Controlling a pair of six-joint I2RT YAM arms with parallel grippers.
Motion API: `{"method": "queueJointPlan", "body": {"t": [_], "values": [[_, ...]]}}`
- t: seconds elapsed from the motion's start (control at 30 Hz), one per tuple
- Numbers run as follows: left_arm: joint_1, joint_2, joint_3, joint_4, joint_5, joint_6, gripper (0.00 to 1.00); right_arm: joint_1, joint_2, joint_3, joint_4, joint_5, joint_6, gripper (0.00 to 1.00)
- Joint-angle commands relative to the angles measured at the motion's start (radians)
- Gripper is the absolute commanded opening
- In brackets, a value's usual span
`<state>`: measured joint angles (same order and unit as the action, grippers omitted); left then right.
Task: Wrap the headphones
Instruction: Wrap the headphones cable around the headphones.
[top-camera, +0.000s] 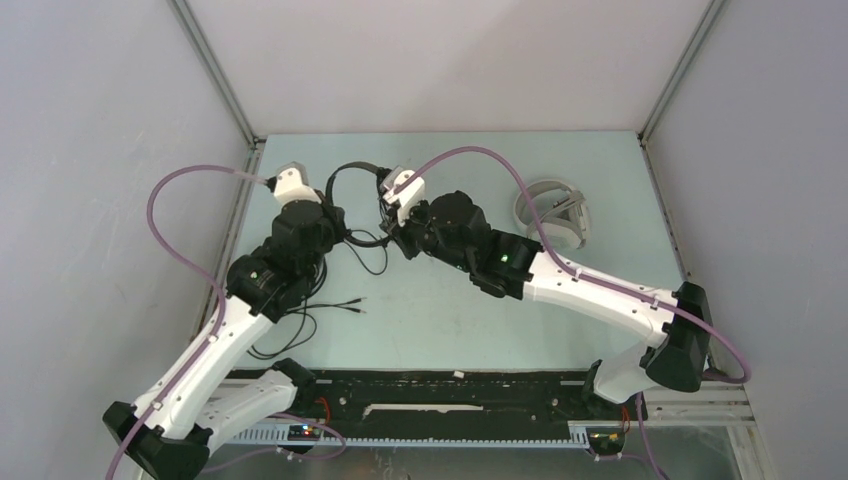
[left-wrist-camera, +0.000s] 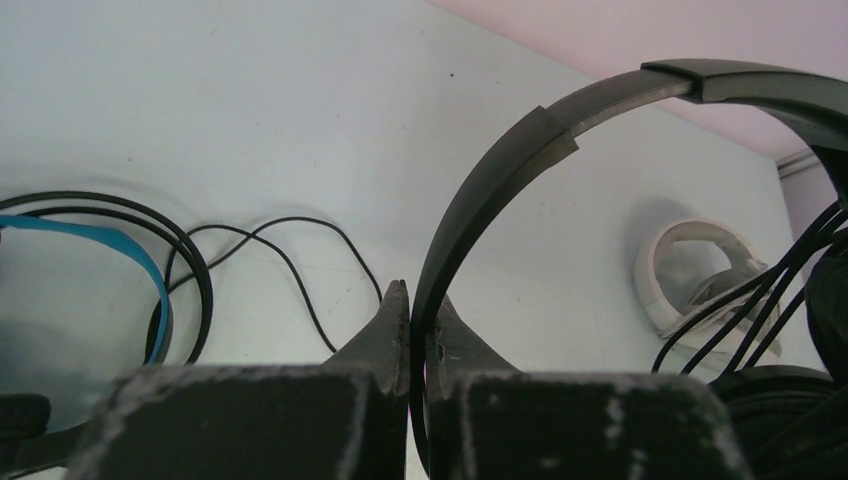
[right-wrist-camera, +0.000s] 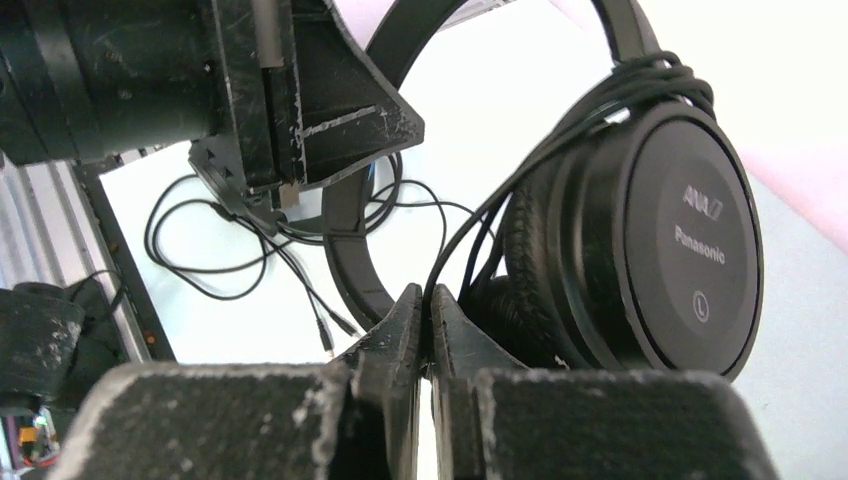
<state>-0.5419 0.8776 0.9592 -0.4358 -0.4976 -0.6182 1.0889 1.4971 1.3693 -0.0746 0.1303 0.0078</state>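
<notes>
The slim black headphones (right-wrist-camera: 650, 240) hang between my two grippers above the middle of the table. My left gripper (left-wrist-camera: 418, 300) is shut on their thin headband (left-wrist-camera: 520, 150), which arches up to the right. My right gripper (right-wrist-camera: 425, 295) is shut on the black cable (right-wrist-camera: 470, 235), which runs up to several turns wound over the earcup and headband. In the top view the left gripper (top-camera: 340, 225) and right gripper (top-camera: 390, 225) sit close together under the headband (top-camera: 350, 170). The white headphones (top-camera: 555, 213) lie at the back right. A blue-lined headband (left-wrist-camera: 110, 237) shows at the left.
Loose black cable (top-camera: 330, 303) with plugs trails over the table beside the left arm. The enclosure's grey walls stand close on three sides. A black rail (top-camera: 440, 400) runs along the near edge between the arm bases.
</notes>
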Motion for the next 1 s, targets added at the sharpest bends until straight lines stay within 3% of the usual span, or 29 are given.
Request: {"method": "queueJointPlan", "body": {"t": [0.0,0.5,0.97], "values": [[0.004,0.014,0.117,0.061,-0.015,0.096,0.0,-0.011,-0.043,-0.006,-0.057,-0.008,-0.12,0.07],[0.007,0.075,0.18,0.06,0.014,0.214,0.0,-0.014,-0.039,0.008,-0.182,-0.053,-0.288,0.09],[0.016,0.1,0.193,0.059,0.03,0.283,0.0,0.0,0.019,0.066,-0.296,-0.069,-0.338,0.13]]}}
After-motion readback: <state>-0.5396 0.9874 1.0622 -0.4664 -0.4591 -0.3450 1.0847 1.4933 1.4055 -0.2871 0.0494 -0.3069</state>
